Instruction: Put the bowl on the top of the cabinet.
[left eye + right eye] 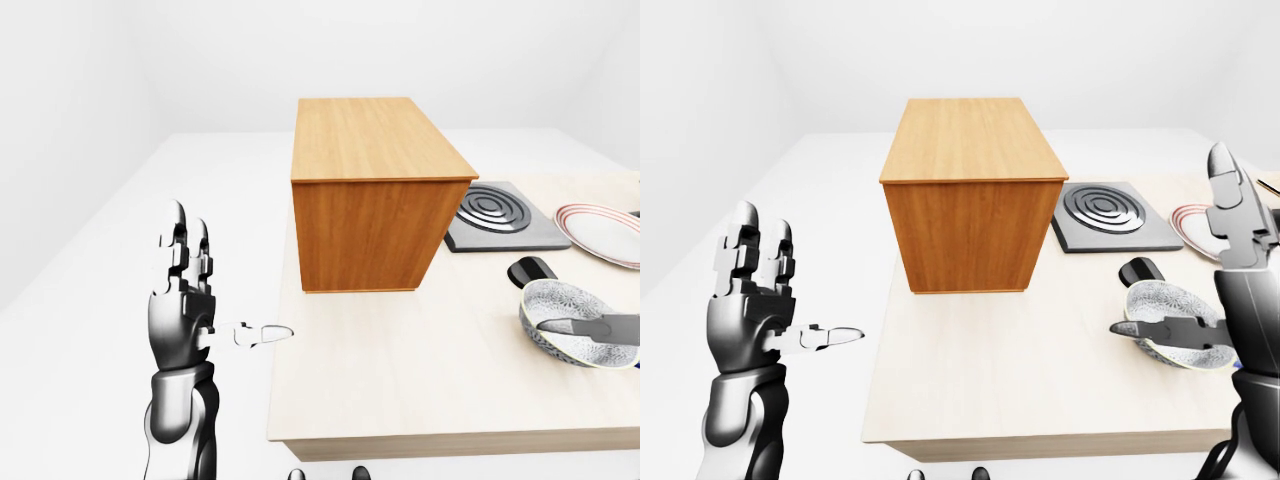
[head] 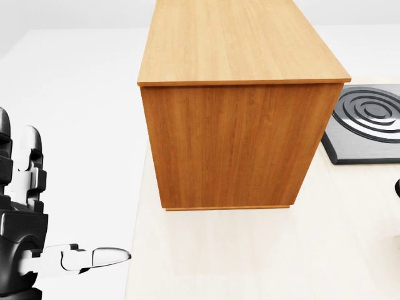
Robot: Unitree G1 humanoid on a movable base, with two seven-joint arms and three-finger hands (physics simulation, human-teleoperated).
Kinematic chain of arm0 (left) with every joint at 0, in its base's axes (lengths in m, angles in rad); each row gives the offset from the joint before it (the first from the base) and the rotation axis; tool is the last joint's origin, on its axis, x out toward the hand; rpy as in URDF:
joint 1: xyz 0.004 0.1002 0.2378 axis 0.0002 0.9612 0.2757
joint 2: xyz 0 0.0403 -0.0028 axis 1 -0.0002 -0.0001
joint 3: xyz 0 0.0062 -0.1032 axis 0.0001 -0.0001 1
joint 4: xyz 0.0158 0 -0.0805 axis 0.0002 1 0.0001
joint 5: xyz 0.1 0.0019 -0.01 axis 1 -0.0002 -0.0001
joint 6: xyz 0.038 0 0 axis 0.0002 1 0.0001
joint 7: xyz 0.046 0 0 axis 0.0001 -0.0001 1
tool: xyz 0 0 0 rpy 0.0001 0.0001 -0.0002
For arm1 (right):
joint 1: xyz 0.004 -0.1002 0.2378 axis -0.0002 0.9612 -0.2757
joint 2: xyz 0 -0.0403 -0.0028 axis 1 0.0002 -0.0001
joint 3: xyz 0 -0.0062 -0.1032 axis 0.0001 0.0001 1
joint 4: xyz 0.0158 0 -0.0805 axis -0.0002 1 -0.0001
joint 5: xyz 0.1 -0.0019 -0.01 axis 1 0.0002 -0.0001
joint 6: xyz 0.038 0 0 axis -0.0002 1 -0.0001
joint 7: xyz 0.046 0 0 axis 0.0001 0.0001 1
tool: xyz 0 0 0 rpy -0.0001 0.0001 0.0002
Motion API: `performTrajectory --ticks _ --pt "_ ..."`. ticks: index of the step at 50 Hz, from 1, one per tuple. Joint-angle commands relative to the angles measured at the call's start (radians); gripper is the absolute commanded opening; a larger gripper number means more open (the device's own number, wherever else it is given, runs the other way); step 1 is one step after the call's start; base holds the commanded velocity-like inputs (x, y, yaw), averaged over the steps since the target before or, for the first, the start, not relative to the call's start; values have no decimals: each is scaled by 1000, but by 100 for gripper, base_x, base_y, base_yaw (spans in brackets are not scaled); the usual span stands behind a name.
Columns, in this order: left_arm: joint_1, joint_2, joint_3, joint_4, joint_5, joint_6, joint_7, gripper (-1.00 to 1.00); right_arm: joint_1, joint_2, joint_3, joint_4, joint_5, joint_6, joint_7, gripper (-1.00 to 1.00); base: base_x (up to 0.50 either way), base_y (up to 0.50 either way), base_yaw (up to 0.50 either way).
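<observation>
On the pale table in a white room, the head view shows only the single cabinet, one burner plate and the open left hand, while the eye views add one patterned bowl at the right, one striped plate and the right hand, fingers spread, thumb over the bowl.

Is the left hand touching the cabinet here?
Apart. The right-eye view shows the left hand raised beside the table, with bare floor and tabletop between it and the cabinet.
</observation>
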Motion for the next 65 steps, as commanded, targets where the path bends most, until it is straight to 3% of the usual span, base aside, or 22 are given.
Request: performTrajectory --ticks 1,2,3,6,33,47,65 --pt "1 0 -1 4 1 0 -1 100 1 -66 -120 57 -29 0 94 100 0 0 0" --pt "1 0 -1 4 1 0 -1 100 0 -66 -120 57 -29 0 94 100 0 0 0" --pt "-2 -1 -1 13 4 0 0 100 6 -90 -142 116 -48 -41 86 100 0 0 0" --pt "-2 0 -2 9 4 0 3 100 9 -101 -160 153 -55 -63 81 100 0 0 0" --pt "3 1 -8 10 6 0 1 100 73 -169 -187 586 -178 -63 -49 100 0 0 0" --pt "3 0 -10 15 8 0 0 100 81 -190 -149 700 -212 -63 -86 100 0 0 0" --pt "-8 2 -6 25 8 0 3 100 57 -177 -35 766 -282 -63 -152 100 0 0 0"
